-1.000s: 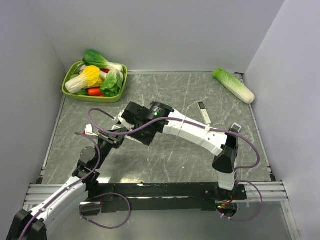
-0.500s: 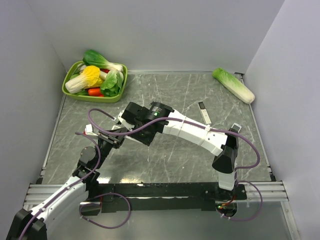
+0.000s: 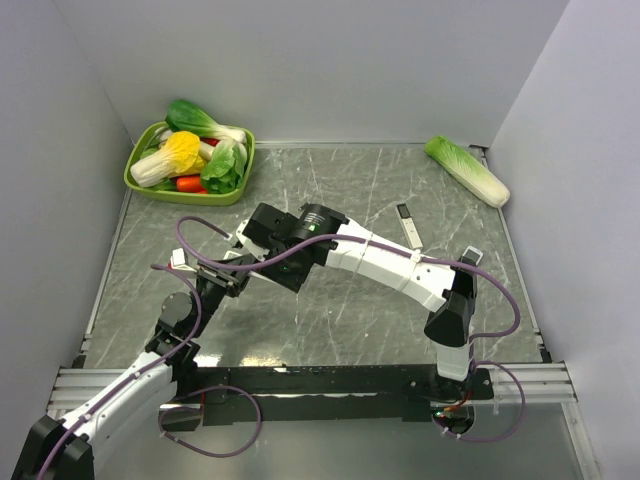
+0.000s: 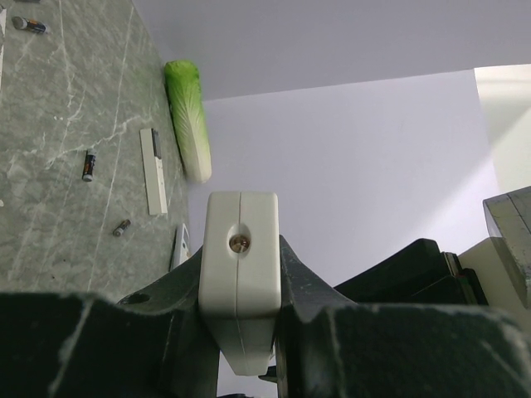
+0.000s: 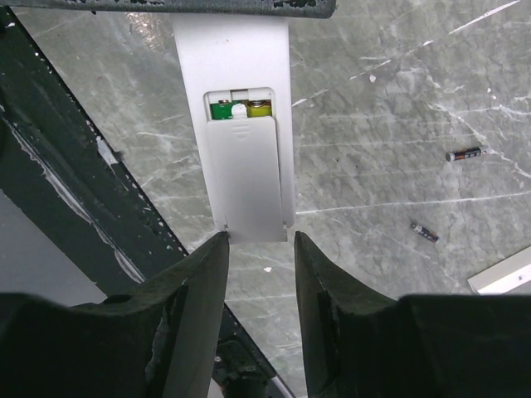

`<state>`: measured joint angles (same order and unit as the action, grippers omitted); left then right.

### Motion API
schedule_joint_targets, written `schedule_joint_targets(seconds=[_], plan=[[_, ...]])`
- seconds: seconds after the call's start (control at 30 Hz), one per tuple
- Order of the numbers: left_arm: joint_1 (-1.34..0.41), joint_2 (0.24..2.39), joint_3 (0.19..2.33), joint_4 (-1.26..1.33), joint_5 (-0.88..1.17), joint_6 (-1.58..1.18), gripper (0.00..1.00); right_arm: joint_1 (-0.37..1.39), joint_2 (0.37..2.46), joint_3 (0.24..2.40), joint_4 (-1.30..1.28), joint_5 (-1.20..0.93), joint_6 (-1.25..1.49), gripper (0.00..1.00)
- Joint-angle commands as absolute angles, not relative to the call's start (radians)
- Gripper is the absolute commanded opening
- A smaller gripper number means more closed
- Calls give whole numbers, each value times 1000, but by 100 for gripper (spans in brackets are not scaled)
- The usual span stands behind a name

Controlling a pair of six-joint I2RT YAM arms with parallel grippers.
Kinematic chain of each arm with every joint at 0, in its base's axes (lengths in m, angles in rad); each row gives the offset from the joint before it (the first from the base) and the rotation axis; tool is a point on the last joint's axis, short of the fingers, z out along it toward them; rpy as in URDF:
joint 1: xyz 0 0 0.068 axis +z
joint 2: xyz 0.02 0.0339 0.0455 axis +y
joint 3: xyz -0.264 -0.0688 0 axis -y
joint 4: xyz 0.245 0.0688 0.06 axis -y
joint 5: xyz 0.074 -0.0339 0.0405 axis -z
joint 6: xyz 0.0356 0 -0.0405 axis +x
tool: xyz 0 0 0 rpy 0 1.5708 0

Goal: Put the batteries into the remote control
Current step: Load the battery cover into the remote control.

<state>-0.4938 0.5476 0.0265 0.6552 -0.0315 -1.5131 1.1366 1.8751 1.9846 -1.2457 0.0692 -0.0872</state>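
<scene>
The left gripper (image 4: 239, 286) is clamping the remote control (image 5: 234, 58) toward the table's (image 3: 340, 320) 9 o'clock. The right gripper (image 5: 257, 245), fingers spread, is flanking its back cover's (image 5: 247, 178) 6 o'clock end.

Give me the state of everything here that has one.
remote control: gripped by left hand
battery cover: partly slid on, one end open
batteries: seated in the recess
left hand: shut on remote control
right hand: open
loose cells: lying on table
</scene>
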Motion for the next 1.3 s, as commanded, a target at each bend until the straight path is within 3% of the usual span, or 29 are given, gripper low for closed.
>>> schedule_joint_targets(seconds=[0.0,0.6,0.9,1.27], plan=[[-502,542,-141,761,-14,-1552,2,1140,1856,2042,-1252,110,-91,47],[-502,551,-149,764,-20,-1572,2,1152,1839,2066,-1247,94,-97,62],[-502,546,-150,761,-21,-1580,2,1152,1833,2063,-1238,75,-100,65],[-502,546,-156,772,-20,-1591,2,1126,1617,1881,-997,5,-55,74]])
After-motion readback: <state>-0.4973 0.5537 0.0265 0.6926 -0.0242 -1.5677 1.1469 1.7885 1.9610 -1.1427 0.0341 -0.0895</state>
